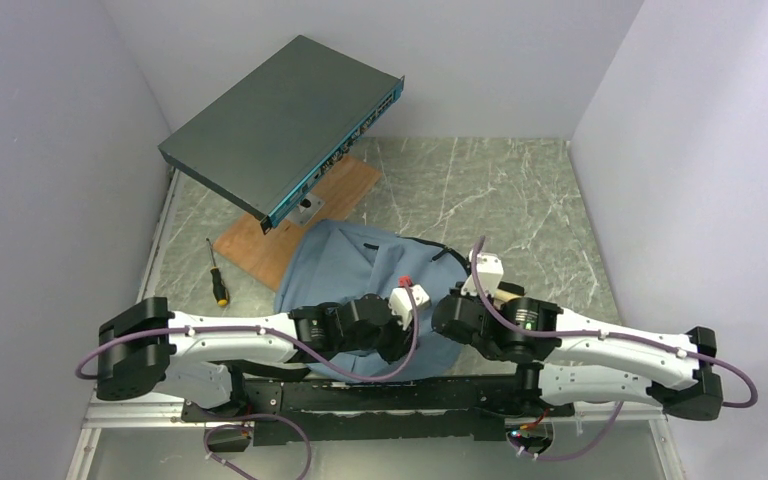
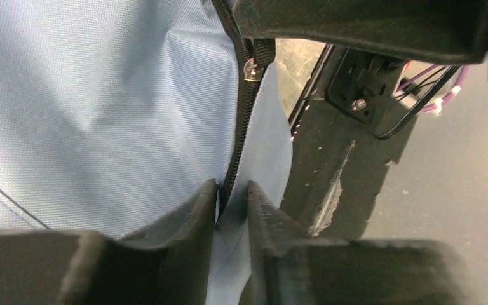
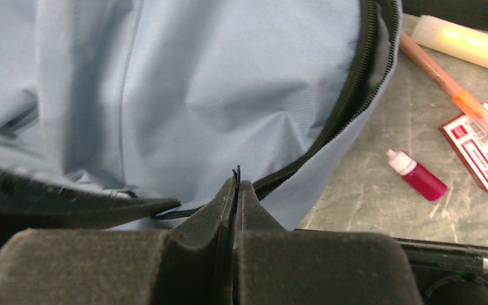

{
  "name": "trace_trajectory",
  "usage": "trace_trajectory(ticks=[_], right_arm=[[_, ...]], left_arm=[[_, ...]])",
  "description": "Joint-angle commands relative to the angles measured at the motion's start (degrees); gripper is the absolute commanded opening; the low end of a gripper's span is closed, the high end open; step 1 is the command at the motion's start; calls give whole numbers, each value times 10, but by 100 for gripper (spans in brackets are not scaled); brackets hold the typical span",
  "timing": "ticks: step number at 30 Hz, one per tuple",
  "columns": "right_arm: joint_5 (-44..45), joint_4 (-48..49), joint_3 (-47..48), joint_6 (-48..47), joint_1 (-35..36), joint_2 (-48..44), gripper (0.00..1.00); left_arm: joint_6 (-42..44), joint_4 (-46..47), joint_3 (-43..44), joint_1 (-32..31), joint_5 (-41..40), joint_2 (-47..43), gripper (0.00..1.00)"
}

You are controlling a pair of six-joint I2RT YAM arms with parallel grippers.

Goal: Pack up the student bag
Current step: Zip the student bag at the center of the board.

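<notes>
You had the stone-patterned table (image 1: 520,200) under everything, with the backpack (image 1: 335,265) lying at its near edge, just in front of both arms' bases. Behind the backpack and to its left, the flat grey metal box (image 1: 270,125) stood tilted over a wooden board (image 1: 260,250), and the board's near end lay just beside the backpack's far-left side. Your left gripper (image 2: 232,190) was at the backpack's edge. Its fingers stood close together with the black zipper (image 2: 238,140) and the cloth hem between them, still closing, so it was not yet clamped on the backpack. Your right gripper (image 3: 236,184) sat at the backpack's open zipper, its fingers squeezed fully together. A thin black sliver (image 3: 236,171) poked out between the tips, and what it was could not be told. Left of the backpack lay a screwdriver (image 1: 217,275) with a yellow and black handle. Right of the backpack, on the table, lay a yellow marker (image 3: 464,41), an orange-tipped pen (image 3: 448,79) nearest the cloth, a red and white carton (image 3: 483,149) and a small red bottle (image 3: 419,176) with a white cap
</notes>
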Motion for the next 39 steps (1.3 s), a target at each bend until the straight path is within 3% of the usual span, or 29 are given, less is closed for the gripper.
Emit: trace_trajectory(ticks=[1,2,7,10,17,24,30,31,35,37,39], right_arm=[[34,-97,27,84,-22,20,0],[31,-116,24,97,-39,21,0],[34,-169,8,114,-164,-11,0],[60,-157,20,66,-234,-34,0],[-24,194,-9,-263,-394,7,0],[-117,315,47,-412,-527,95,0],[-265,390,32,-470,-534,106,0],[-278,384,32,-461,-534,100,0],[-305,337,32,-431,-533,65,0],[-322,310,33,-419,-533,46,0],[-332,292,33,-407,-532,28,0]], left_arm=[[9,10,30,0,-4,4,8],[6,7,23,0,-4,-1,0],[-2,10,-25,-1,11,-50,0],[-1,2,-50,-1,22,-85,0],[20,13,-75,-10,93,-112,0],[11,3,-68,-19,121,-75,0],[7,6,-62,-22,163,-56,0],[6,-1,-50,-20,167,-51,5],[36,-85,77,-11,177,1,60],[54,-112,135,-8,153,39,73],[52,-120,180,-6,114,73,77]])
